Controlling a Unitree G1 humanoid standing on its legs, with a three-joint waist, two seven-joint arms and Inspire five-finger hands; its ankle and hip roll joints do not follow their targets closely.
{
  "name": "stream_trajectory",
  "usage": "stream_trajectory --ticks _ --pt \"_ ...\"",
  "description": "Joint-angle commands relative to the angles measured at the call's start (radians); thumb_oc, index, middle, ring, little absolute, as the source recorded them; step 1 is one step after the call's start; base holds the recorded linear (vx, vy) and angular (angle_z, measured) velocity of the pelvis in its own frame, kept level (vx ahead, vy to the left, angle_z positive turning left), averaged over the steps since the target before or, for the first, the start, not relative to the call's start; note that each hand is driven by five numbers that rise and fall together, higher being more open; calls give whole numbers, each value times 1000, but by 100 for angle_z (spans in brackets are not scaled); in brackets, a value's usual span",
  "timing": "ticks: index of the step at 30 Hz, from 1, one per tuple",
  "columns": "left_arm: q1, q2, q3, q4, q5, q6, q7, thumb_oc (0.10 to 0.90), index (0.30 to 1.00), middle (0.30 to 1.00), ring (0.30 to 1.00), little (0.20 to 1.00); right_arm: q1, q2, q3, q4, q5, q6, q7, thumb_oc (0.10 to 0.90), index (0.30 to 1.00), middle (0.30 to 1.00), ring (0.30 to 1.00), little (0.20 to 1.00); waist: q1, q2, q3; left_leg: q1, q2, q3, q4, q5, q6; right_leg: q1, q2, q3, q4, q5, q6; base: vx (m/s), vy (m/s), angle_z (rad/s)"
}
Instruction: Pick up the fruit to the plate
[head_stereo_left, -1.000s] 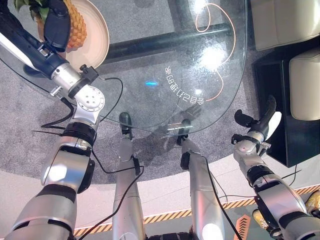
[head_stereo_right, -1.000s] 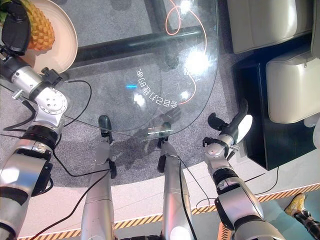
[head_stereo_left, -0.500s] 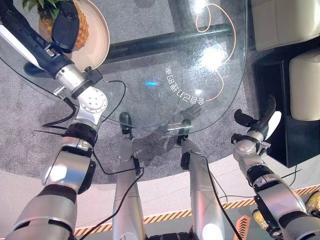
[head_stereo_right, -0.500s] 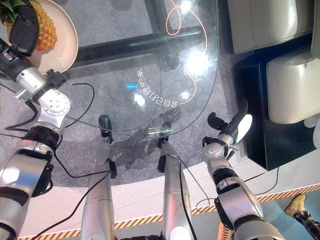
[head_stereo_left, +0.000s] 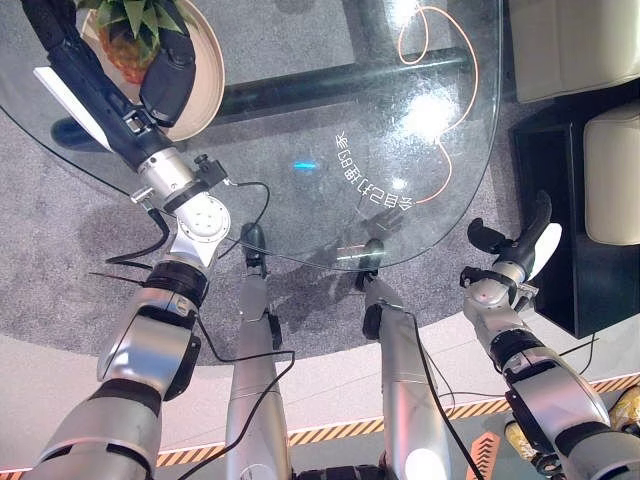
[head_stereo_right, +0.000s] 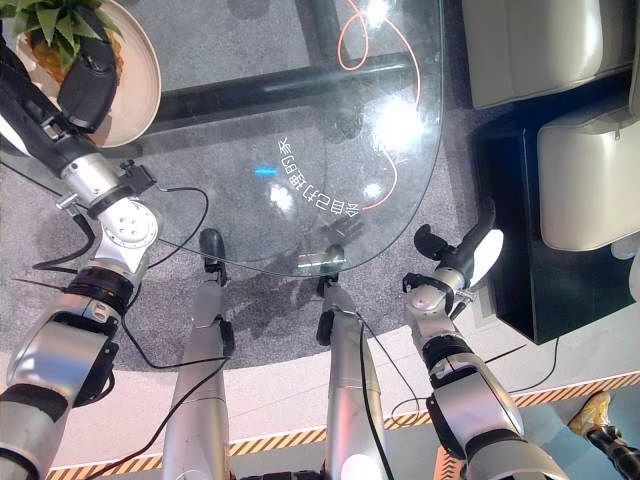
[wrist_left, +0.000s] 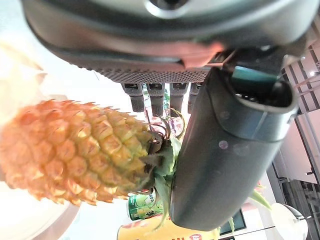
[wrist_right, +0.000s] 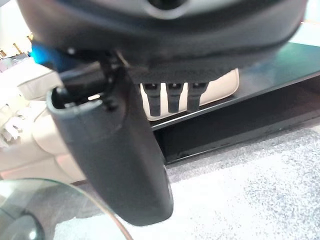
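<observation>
A pineapple (head_stereo_left: 122, 62) rests on the cream plate (head_stereo_left: 214, 85) at the far left of the glass table, its green crown upwards. My left hand (head_stereo_left: 168, 85) hovers over the plate's near left side, right beside the fruit. In the left wrist view the pineapple (wrist_left: 75, 150) lies just past the palm with its leaves against the thumb (wrist_left: 225, 150); the fingers stay straight and do not wrap it. My right hand (head_stereo_left: 525, 245) hangs open off the table's right edge, holding nothing.
The round glass table (head_stereo_left: 330, 200) has a dark base bar (head_stereo_left: 330, 85) and an orange cable loop (head_stereo_left: 445, 120) showing through it. A black low table (head_stereo_left: 560, 200) and cream sofas (head_stereo_left: 575, 40) stand to the right. A green can (wrist_left: 142, 206) shows behind the pineapple.
My left hand has slid right and nearer, off the top of the pineapple to its side. The pineapple has turned, its crown now pointing upwards. The right hand has not moved.
</observation>
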Motion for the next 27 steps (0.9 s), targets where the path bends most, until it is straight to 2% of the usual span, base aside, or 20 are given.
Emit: stream_trajectory --ticks 1,7,27 --pt "-27 22 30 -45 76 -78 26 800 900 900 900 900 32 -29 -70 -22 -13 -20 -89 800 900 900 900 900 26 -35 -24 2 -50 31 213 -242 21 31 61 11 -43 21 31 0 0 0" --pt "-17 26 42 -48 83 -64 46 800 900 900 900 900 34 -30 -74 -23 -13 -17 -85 800 900 900 900 900 29 -35 -24 2 -50 30 216 -243 21 33 57 8 -41 21 32 0 0 0" --pt "-16 43 49 -55 123 -75 99 800 900 900 900 900 41 -43 -71 -29 -15 -16 -83 800 900 900 900 900 30 -24 -24 -3 -53 28 223 -244 22 23 55 9 -25 11 25 0 0 0"
